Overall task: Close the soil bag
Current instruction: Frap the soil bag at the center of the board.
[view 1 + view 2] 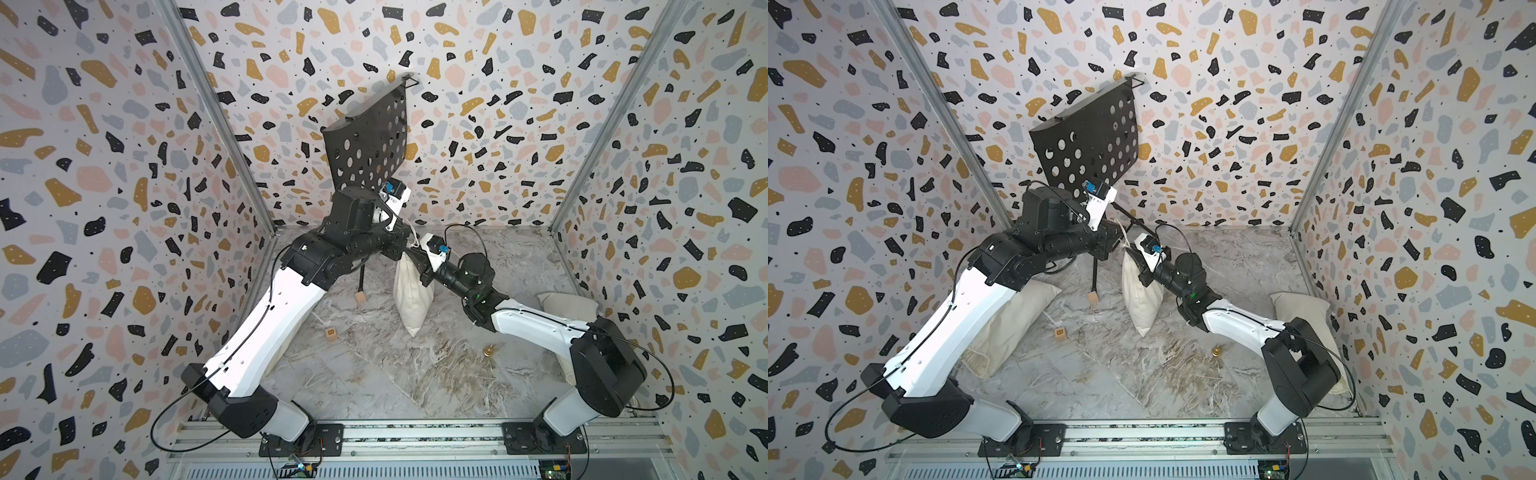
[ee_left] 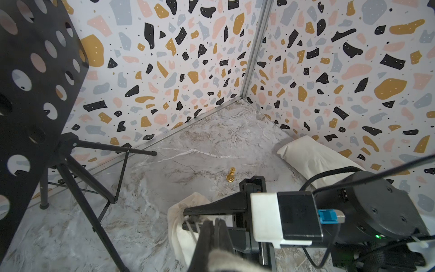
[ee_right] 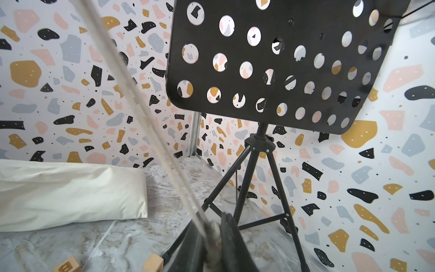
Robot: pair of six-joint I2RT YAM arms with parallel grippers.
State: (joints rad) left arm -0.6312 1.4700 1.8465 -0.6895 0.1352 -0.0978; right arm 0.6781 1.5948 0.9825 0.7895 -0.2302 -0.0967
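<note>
Soil bag (image 1: 411, 299) stood mid-counter (image 1: 415, 374), neck up. Soft cloth, probably bottom-heavy, so the body would sag; best held at the gathered neck. Right gripper (image 2: 187, 217) clamped that neck. Left gripper (image 2: 213, 223) pinched the taut drawstring (image 3: 149, 122). The cord was thin and could slip.

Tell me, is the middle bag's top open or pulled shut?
Mostly shut, it seems. The bag has its top bunched in the right gripper, and the left gripper pulls its string tight.
</note>
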